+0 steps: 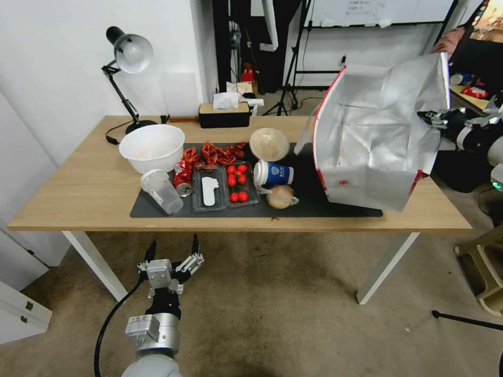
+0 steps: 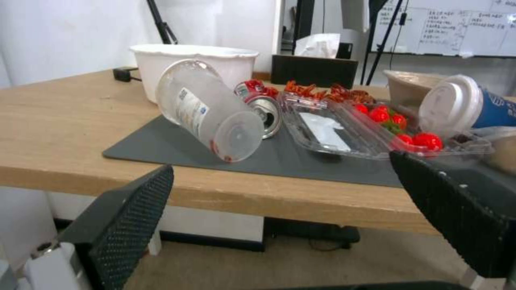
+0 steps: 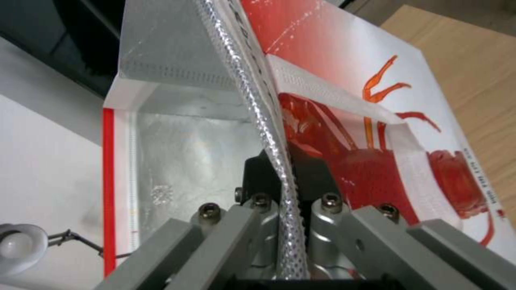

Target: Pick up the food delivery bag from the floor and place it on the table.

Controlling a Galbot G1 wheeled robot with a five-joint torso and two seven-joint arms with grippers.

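The food delivery bag [image 1: 367,141] is tipped on its side over the right end of the table [image 1: 78,188], with its silver-lined mouth facing me. Its lower edge meets the right end of the dark mat [image 1: 314,207]; I cannot tell whether it rests there. My right gripper [image 1: 435,120] is shut on the bag's wall at its right rim. The right wrist view shows the gripper [image 3: 282,177] pinching the foil-edged wall of the bag [image 3: 344,80], beside a red print. My left gripper [image 1: 173,248] hangs open below the table's front edge, and in the left wrist view the gripper [image 2: 279,169] is empty.
Crowding the mat are a white bowl [image 1: 152,146], a tipped clear cup [image 1: 160,191], a tomato tray [image 1: 238,183], a blue cup [image 1: 273,173], a bagged bun [image 1: 281,197] and a tan bowl [image 1: 269,143]. A lamp [image 1: 128,57] and tissue box [image 1: 224,112] stand behind. A stool [image 1: 484,267] stands at the right.
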